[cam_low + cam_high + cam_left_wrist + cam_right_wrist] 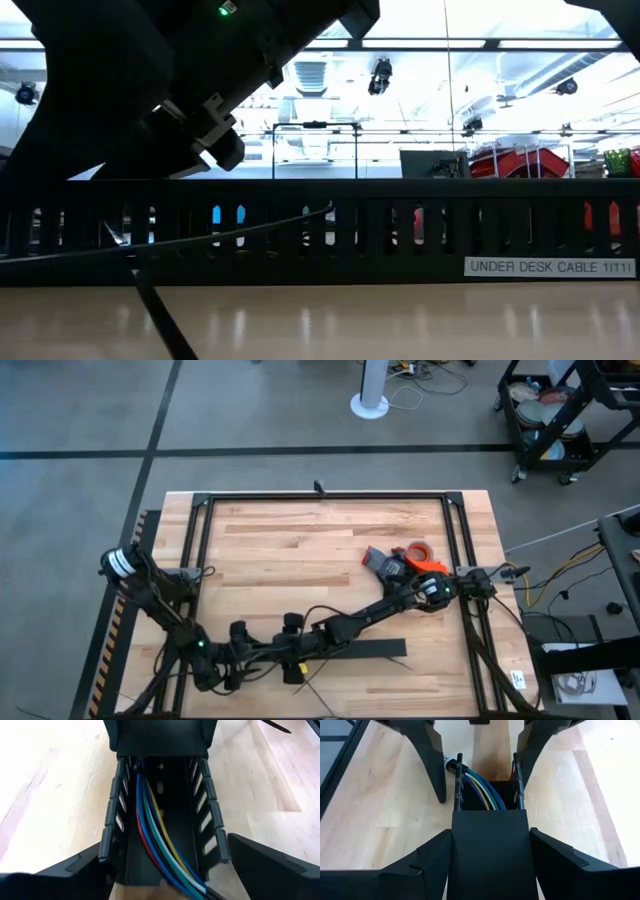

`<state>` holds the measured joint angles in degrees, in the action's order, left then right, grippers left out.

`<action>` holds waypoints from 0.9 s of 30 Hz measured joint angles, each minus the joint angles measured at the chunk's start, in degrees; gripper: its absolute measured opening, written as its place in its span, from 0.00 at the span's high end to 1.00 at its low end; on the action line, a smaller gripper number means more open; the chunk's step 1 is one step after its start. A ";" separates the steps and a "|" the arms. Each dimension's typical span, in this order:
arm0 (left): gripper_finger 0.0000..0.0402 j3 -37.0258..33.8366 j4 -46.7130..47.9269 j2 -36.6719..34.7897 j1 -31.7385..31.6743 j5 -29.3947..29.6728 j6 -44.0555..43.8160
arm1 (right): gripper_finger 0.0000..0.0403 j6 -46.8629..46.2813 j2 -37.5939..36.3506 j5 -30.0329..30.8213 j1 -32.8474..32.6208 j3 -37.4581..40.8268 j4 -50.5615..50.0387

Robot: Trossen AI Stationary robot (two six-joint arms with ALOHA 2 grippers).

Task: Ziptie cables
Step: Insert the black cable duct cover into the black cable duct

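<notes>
My two dark arms meet low over the near edge of a wooden table. A long black comb-toothed duct lies there, and coloured cables, blue, red, yellow, green and white, run along its channel, which keeps them gathered for tying. My left gripper has its fingers spread wide, one on each side of the duct's open end, holding nothing. My right gripper faces it from the other side, fingers closed on the sides of the duct's covered part, holding it; I judge the left is straddling it to reach the wires. A thin dark ziptie lies on the wood just in front, not yet used. Farther back, beside my right arm, sit an orange tape roll and a grey tool, well clear. The duct's toothed walls crowd the cables and may hinder threading.
</notes>
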<state>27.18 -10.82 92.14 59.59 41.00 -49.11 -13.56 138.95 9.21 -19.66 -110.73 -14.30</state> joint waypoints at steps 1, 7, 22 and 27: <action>0.16 0.00 -1.39 1.02 0.00 0.53 0.37 | 0.45 -0.49 -0.06 0.02 0.04 0.02 -0.14; 0.30 0.23 -4.42 5.52 0.05 2.97 -0.27 | 0.47 -2.12 -0.10 -0.50 -0.07 0.18 -0.20; 0.39 0.13 -4.95 8.90 0.50 3.64 -2.35 | 0.43 -3.86 1.28 -0.04 -0.07 0.48 4.31; 0.44 0.09 -5.89 9.34 0.52 4.15 -2.44 | 0.43 -6.46 0.91 2.43 -0.17 0.34 2.61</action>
<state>27.27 -16.71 101.48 60.12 45.15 -51.55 -20.03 139.85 11.64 -19.84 -110.39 -11.69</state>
